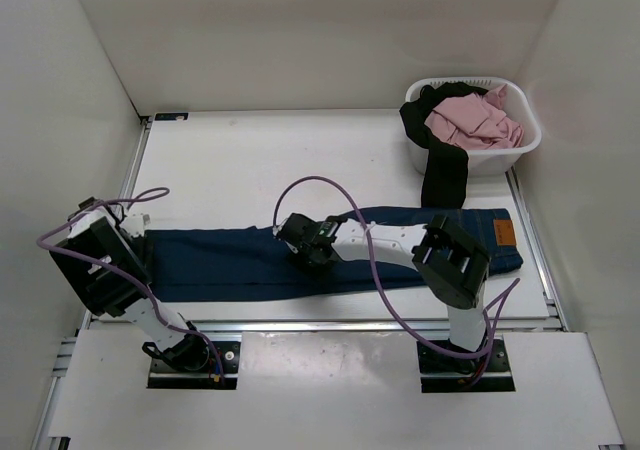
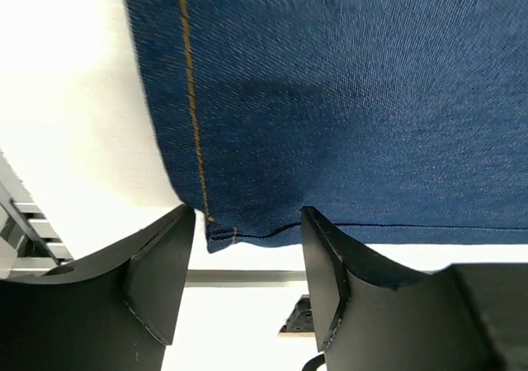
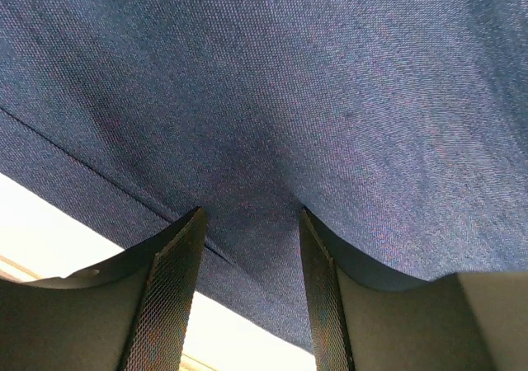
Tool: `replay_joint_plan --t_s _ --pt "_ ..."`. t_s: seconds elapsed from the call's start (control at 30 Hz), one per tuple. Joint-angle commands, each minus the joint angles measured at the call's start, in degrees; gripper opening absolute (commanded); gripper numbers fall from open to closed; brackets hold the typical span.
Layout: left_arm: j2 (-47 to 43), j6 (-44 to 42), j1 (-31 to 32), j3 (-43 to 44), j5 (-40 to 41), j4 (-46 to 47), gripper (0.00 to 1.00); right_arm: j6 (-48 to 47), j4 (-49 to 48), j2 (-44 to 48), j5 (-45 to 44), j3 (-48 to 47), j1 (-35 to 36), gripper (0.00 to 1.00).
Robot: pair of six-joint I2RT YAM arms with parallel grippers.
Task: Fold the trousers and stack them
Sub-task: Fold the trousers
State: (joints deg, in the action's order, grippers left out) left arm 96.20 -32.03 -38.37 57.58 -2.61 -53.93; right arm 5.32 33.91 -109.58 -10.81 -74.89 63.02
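Top external view had the trousers stretched flat across the surface, waistband end just on the arms' side of the basket. Left claw sat wide astride the hem corner at the end farthest from the basket. Right claw was parted too, fingers against denim around mid-length.

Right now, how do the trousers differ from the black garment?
The trousers are navy denim; the black garment is plain black. The trousers lie stretched flat along the table; the black garment hangs over the rim of the basket. Both are dark clothing.
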Motion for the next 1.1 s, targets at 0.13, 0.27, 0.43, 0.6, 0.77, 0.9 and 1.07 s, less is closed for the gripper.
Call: replay_joint_plan --t_s 0.13,0.27,0.43,0.6,0.77,0.9,1.07 --pt "-0.2 0.6 0.0 1.8 -0.5 1.3 0.42 -2.3 0.3 2.3 0.5 -3.4 1.8 0.54" --pt "-0.2 0.6 0.0 1.8 -0.5 1.9 0.32 -2.9 1.6 4.0 1.2 -3.4 3.8 0.53" --pt "-0.8 0.6 0.0 1.8 0.2 1.9 0.24 -2.9 2.7 2.9 1.2 -3.4 4.3 0.53" --pt "-3.9 0.6 0.0 1.8 1.4 1.9 0.42 -2.9 2.1 1.8 1.2 -3.4 4.3 0.58" --pt "-3.1 -0.6 0.0 1.8 1.4 1.9 0.38 -2.9 2.1 -0.3 1.2 -4.6 4.3 0.63" --pt "-2.0 -1.1 0.0 1.8 0.8 1.9 0.14 -3.6 2.1 -0.8 -1.2 -4.6 4.3 0.58" --pt "-1.5 -1.1 0.0 1.8 0.2 1.9 0.14 -4.8 2.9 -2.7 -1.2 -5.8 4.3 0.48"
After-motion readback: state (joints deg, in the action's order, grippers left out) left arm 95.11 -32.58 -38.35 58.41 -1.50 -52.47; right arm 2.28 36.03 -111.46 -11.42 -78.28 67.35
